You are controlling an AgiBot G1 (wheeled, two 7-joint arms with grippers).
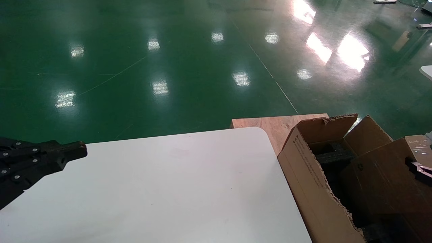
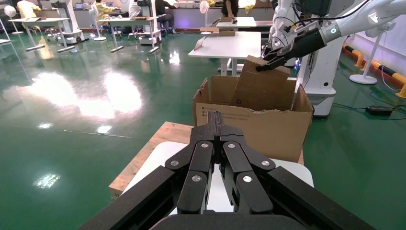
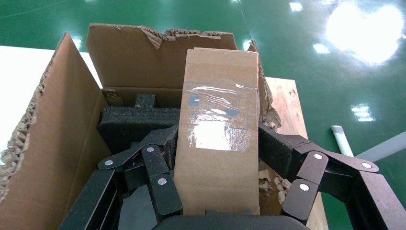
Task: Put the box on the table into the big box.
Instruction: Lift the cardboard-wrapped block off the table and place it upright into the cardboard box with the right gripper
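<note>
Box clamped between fingers of right gripper, hanging above the open mouth of the big box, lower part seemingly inside the torn rim (depth not readable from the wrist view). Seen from the left wrist as a tall brown slab standing up out of the big box, pinched near its upper end. Taken across the narrow width, pads on the two long side faces, taped broad face toward the wrist camera. Judged light and most likely hollow or lightly filled: plain thin cardboard, no sag. Stiff enough along the edges, but side panels likely to dent under hard squeeze, so moderate force only. Glossy clear tape across the broad face judged slippery; bare cardboard sides the better grip surface, as now. Not visibly fragile. Black foam blocks on the floor of the big box, under and beside the held box, so a soft landing likely (a tilted rest against the foam possible). Ragged rim of the big box close to the box on the plywood-board side; snag risk there on release. Left gripper closed and empty, parked over the table, well apart from the big box.
</note>
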